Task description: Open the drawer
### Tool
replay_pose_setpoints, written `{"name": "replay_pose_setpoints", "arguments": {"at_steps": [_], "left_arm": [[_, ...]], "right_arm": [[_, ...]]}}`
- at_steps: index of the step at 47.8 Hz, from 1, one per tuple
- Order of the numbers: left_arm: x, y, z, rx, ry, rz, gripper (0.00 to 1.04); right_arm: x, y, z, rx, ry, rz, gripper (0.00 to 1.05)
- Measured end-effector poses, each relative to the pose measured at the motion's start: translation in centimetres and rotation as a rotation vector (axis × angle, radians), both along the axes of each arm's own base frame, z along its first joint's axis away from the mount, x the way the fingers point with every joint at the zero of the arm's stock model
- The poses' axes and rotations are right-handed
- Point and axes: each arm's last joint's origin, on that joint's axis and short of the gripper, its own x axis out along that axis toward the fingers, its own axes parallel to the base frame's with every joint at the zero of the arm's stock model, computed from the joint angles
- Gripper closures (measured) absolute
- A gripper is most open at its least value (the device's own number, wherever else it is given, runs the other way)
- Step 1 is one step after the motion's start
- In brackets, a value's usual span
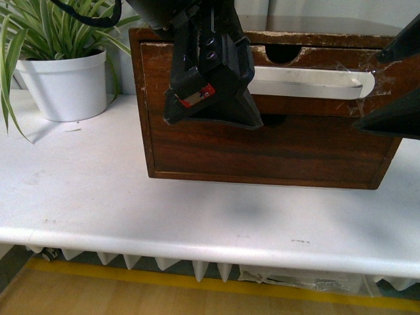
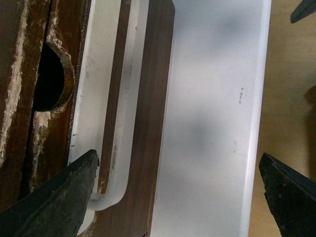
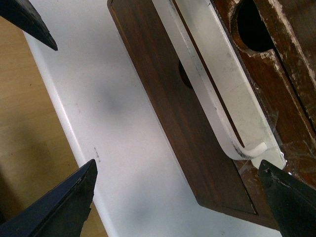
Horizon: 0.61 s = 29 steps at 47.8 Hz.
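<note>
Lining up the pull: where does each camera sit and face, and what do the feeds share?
Front: on the body, facing the drawer; left gripper before it, right gripper at the edge.
Left wrist: on the left arm, looking past its open fingers at one end of the handle.
Right wrist: on the right arm, past open fingers at the other end.
All three share handle, notch and table.

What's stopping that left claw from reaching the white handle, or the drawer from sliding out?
Nothing visible. The left claw hangs open right by the end of the white handle, nothing between them. In front of the drawer the white table is bare; the potted plant stands off to one side.
</note>
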Motion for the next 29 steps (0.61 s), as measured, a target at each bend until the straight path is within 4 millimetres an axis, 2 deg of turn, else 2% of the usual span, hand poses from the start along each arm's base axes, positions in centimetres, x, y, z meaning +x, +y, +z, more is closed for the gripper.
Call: {"name": "replay_pose_setpoints", "arguments": {"at_steps": [10, 21, 29], "left_arm": [[1.6, -0.6, -0.5, 0.007, 0.011, 0.007, 0.06], [2.2, -0.5, -1.6, 0.031, 0.049, 0.016, 0.06], [2.4, -0.1, -1.7, 0.032, 0.052, 0.025, 0.06]], "right_arm": [[1.8, 0.6, -0.7, -0.006, 0.005, 0.003, 0.09], [3.1, 0.8, -1.7, 0.002, 0.023, 0.001, 0.09], [3.8, 0.9, -2.1, 0.009, 0.032, -0.003, 0.09]]}}
